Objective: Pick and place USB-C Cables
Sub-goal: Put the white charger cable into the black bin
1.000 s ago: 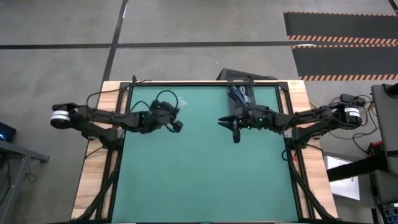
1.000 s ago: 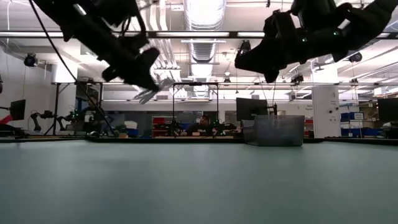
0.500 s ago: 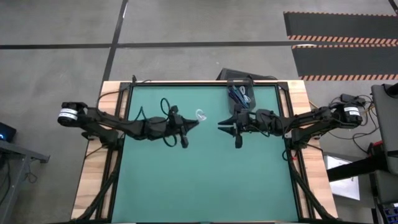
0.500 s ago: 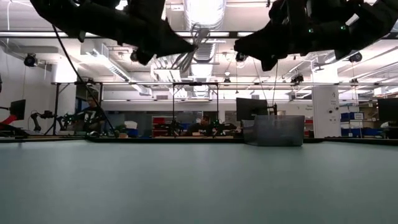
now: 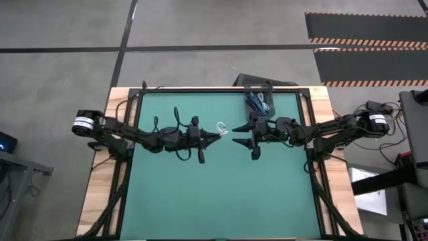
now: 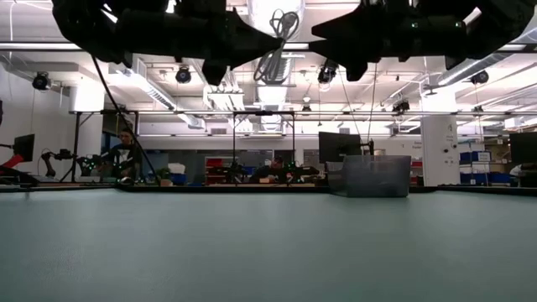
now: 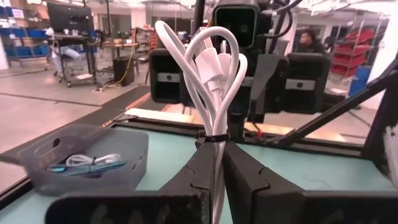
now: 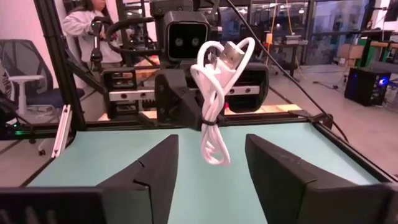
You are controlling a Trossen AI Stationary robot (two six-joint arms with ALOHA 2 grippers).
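A white USB-C cable (image 7: 211,68), bundled in loops with a dark tie around its middle, hangs in the air over the table's middle. My left gripper (image 5: 212,134) is shut on it. It also shows in the right wrist view (image 8: 214,93) and the low view (image 6: 281,38). My right gripper (image 8: 208,171) faces it from the table's right, open, its fingers (image 8: 149,177) a little short of the cable. A grey tray (image 5: 259,102) at the far edge holds other cables, one of them blue. My left gripper pinches the white bundle between its two fingers (image 7: 199,171) at the tied middle (image 7: 214,138). The fingers come in level from the table's left. The bundle stands upright, lifted clear of the table, with loops above the tie and a smaller loop (image 8: 214,152) below it.
The green mat (image 5: 221,194) stretches toward the near edge below both arms. The tray also shows in the low view (image 6: 375,176) and the left wrist view (image 7: 81,162). Beyond the table is a workshop, with a person (image 8: 84,28) standing there.
My left gripper has carried the white cable toward the table's right and upward, up to my right gripper. My right gripper has stayed near the table's middle and has opened its fingers.
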